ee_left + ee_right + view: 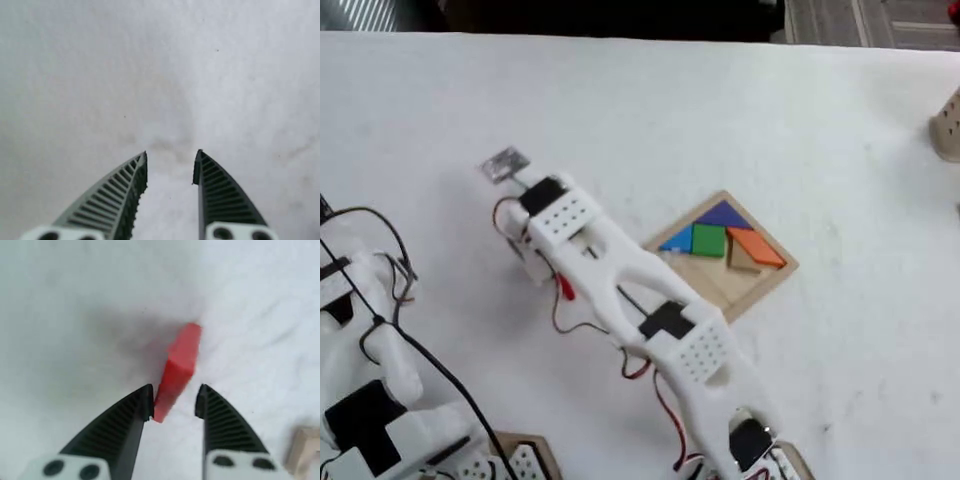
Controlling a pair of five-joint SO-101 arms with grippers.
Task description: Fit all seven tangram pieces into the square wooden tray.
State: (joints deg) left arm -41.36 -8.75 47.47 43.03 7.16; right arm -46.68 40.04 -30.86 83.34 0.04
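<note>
On the table [670, 110] beside the tray [725, 288], the right gripper [173, 402] gapes around the red piece [180, 360], seemingly up on edge. Centre it, then squeeze gently. The left gripper [170, 167] hangs open over bare table.

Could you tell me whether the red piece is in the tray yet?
No, the red piece is between the right hand's fingers, with white table around it.
</note>
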